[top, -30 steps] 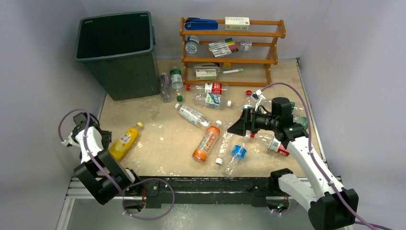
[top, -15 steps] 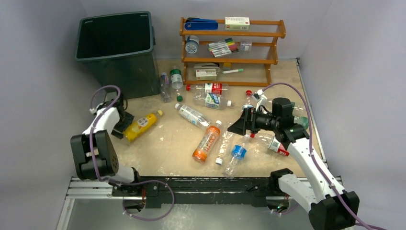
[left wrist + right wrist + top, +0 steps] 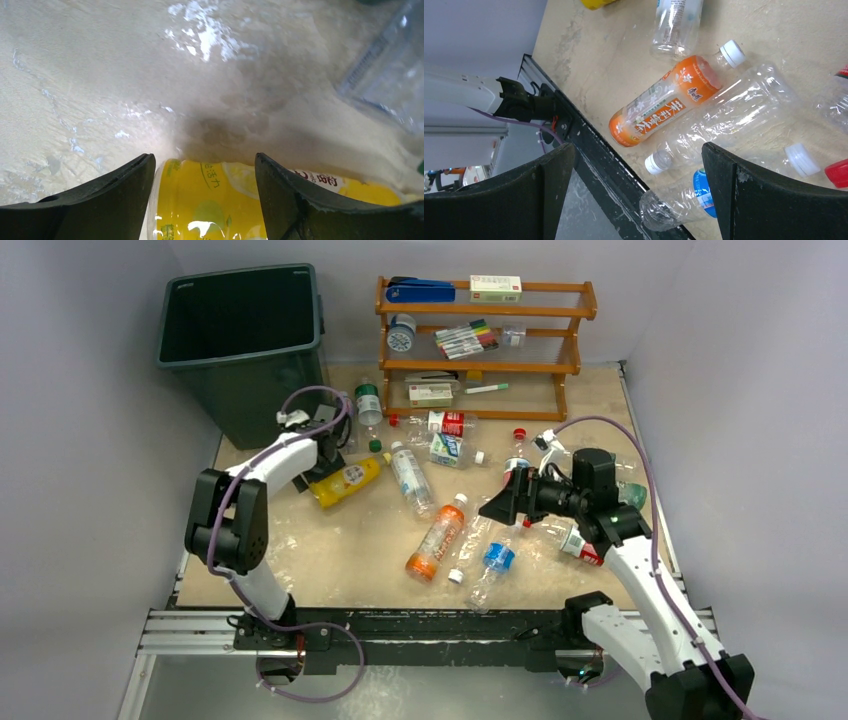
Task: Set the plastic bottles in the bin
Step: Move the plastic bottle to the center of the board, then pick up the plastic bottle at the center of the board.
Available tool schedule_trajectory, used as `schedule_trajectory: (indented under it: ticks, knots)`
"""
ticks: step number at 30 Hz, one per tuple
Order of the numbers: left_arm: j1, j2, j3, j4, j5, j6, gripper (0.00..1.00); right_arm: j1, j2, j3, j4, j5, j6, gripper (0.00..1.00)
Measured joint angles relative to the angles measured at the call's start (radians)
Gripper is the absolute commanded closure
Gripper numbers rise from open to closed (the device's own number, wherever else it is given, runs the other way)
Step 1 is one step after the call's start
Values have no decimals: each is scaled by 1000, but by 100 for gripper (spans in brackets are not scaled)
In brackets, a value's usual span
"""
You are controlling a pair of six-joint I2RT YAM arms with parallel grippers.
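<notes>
The table (image 3: 340, 540) carried everything. At its far left corner stood the bin (image 3: 265, 395), upright and open-topped, with the orange rack (image 3: 480, 366) beside it against the back wall.

The left hand (image 3: 325, 462) was just in front of the bin's near right corner. Its two fingers (image 3: 100, 205) were open at the yellow bottle (image 3: 348, 480). That bottle lay crosswise between them, neck toward the right, close to the bin but outside it. I could not tell whether it touched the table.

The right hand (image 3: 500, 505) hung over the table's right half, spread wide with nothing between its fingers. Beneath and just left of it lay the orange bottle (image 3: 436, 538), a clear bottle (image 3: 470, 540) alongside that, and a blue-labelled bottle (image 3: 492, 565) nearest the front edge, all well apart from the bin.
</notes>
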Motion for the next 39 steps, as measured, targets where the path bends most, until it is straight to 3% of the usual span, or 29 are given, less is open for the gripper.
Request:
schedule_trajectory:
  ticks: [7,18,29,39]
  knots:
    - [-129,-53,-16,-23,-36,47,20,0,-52,5,-74,10,-2,0]
    - [-164,-394,-195,18,63,168,13,0,-66,55,-150,23,7,0]
    - [-200,-389,-257,167,304,246,12,0,-37,109,-150,74,68,0]
    - [-233,-334,-310,267,354,204,12,0,-97,50,-127,98,95,0]
